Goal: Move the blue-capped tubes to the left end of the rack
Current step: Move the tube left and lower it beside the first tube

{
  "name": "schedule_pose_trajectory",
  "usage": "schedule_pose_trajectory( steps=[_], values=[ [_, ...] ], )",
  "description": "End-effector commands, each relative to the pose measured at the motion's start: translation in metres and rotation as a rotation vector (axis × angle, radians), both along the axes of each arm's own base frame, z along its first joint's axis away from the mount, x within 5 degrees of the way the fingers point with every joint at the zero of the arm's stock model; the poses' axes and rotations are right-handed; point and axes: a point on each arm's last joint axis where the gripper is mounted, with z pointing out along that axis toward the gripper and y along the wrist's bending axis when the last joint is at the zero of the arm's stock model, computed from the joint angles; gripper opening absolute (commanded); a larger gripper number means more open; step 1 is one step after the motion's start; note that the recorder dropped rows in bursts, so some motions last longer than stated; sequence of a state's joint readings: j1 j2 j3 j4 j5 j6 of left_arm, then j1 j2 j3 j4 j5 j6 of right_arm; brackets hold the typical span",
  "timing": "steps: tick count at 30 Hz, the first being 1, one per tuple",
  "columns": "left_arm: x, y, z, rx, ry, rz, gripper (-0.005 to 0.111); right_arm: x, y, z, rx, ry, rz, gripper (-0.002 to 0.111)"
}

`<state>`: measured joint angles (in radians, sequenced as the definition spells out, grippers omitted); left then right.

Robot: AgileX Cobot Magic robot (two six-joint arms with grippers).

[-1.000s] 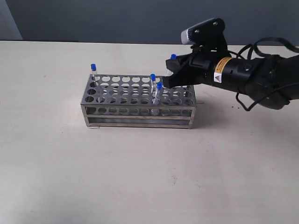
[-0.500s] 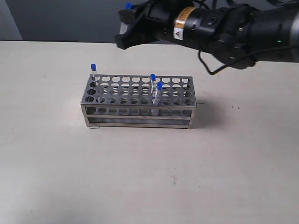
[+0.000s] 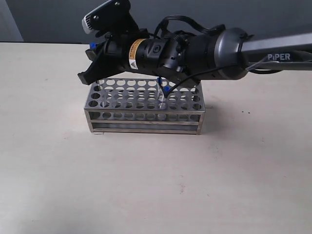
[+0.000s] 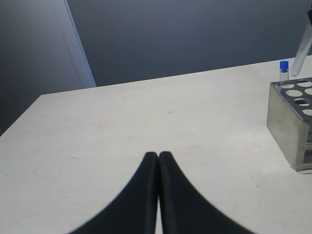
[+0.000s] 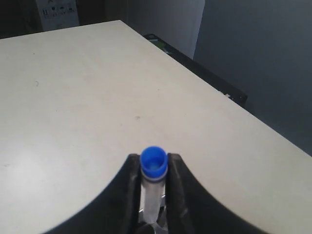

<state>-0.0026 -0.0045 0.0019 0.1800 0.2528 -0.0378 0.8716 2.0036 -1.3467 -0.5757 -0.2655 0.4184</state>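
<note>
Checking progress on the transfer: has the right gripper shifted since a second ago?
Yes. In the exterior view the right gripper, holding a blue-capped tube, went from the right end of the rack to its left end.

Lab-type bench: steel tube rack point(image 3: 144, 100) w/ blue-capped tubes point(image 4: 283, 73), bare beige table point(image 3: 146, 185), grey wall point(image 3: 48, 19).

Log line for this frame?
right gripper shut on blue-capped tube | above rack left end | left gripper shut, empty | corner tube seated, two tubes right of centre
</note>
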Motion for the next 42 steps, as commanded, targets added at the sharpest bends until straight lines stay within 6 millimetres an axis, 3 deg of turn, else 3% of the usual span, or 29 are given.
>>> schedule_pose_trajectory(
  steps=[1, 13, 38, 42],
  values=[
    [0.000, -0.001, 0.002, -0.006, -0.011, -0.009, 0.000, -0.002, 0.002, 0.003, 0.002, -0.002, 0.002, -0.001],
    [0.000, -0.001, 0.002, -0.006, -0.011, -0.009, 0.000, -0.001, 0.000, -0.001, -0.033, 0.012, -0.016, -0.001],
    [0.000, -0.001, 0.002, -0.006, -0.011, -0.009, 0.000, 0.002, 0.011, -0.058, -0.069, 0.077, 0.020, -0.001],
    [0.000, -0.001, 0.002, -0.006, -0.011, -0.009, 0.000, 0.002, 0.012, -0.063, -0.071, 0.082, 0.024, 0.013]
  ],
)
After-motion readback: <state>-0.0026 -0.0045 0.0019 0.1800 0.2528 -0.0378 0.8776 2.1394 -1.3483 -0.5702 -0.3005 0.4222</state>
